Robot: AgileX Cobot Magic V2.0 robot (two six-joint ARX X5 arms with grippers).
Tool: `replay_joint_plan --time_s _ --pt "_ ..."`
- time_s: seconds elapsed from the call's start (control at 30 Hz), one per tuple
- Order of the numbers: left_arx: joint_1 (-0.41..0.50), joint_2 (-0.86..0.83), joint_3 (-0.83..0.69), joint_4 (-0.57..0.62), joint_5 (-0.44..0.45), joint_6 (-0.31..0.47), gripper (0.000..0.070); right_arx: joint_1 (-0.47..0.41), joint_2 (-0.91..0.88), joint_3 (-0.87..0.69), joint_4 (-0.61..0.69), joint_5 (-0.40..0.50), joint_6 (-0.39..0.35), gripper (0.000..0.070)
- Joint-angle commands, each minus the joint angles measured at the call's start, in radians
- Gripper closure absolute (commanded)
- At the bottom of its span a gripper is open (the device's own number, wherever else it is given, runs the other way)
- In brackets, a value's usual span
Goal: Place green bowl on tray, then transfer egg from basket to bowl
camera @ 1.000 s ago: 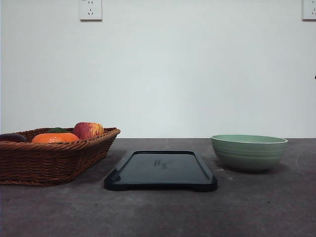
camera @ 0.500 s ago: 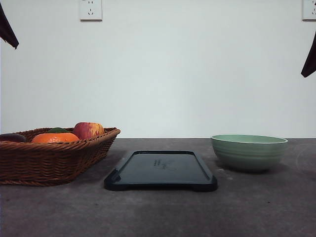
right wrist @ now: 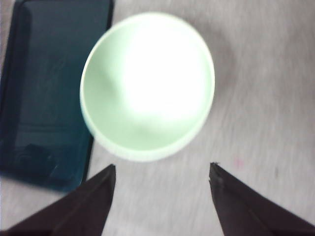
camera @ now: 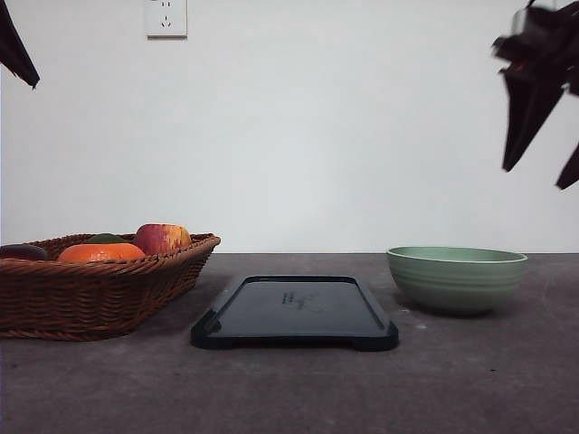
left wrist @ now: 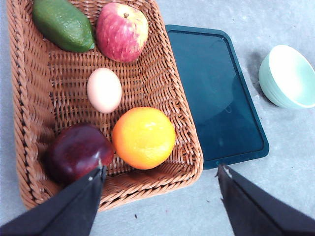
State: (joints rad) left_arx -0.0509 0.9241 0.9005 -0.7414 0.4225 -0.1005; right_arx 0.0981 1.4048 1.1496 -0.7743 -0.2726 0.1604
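Tray point(camera: 294, 312) lies flat in the middle of the dark table point(camera: 289, 389), and nothing stands on it. The green bowl point(camera: 456, 278) stands on the table at about three o'clock from the tray, near it but not touching. The basket point(camera: 99, 289) stands at about nine o'clock from the tray, just beside its edge.

In the left wrist view the basket holds five things. The egg point(left wrist: 104, 90) lies near the centre of the woven floor, pale pinkish-brown in this light. From the egg, an orange fruit point(left wrist: 143, 137) sits at about five o'clock, very close to it. A dark red fruit point(left wrist: 78, 152) sits at about seven o'clock, a red-yellow apple point(left wrist: 122, 31) at about one o'clock, and a green avocado-like fruit point(left wrist: 63, 23) at about eleven o'clock. The egg touches none of them as far as I can see.

The left gripper point(left wrist: 160, 169) hangs high above the near rim of the basket. Its two fingers stand wide apart and hold nothing. In the front view one dark tip shows at the top left corner.

The right gripper point(right wrist: 162, 169) is high over the green bowl; this picture is blurred. Its fingers also stand wide apart, empty, with the bowl's rim between and beyond them. In the front view it shows in the air above the bowl, well apart from it.
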Motion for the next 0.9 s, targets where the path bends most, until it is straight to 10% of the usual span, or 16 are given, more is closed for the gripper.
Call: replay_joint_plan --time_s 0.0,0.53,0.73,0.87 --pt "-0.003 0.006 0.024 0.009 0.005 0.002 0.0230 0.001 0.057 0.052 0.003 0.020 -0.027 0.0332" --pt "-0.003 0.006 0.025 0.057 0.005 0.003 0.0230 -0.010 0.381 0.186 -0.028 0.071 -0.065 0.0366" --pt "-0.003 0.006 0.024 0.059 0.005 0.002 0.0230 -0.009 0.429 0.186 -0.042 0.071 -0.073 0.0688" --pt "-0.003 0.006 0.025 0.061 0.005 0.002 0.0230 -0.009 0.419 0.189 -0.051 0.071 -0.072 0.0700"
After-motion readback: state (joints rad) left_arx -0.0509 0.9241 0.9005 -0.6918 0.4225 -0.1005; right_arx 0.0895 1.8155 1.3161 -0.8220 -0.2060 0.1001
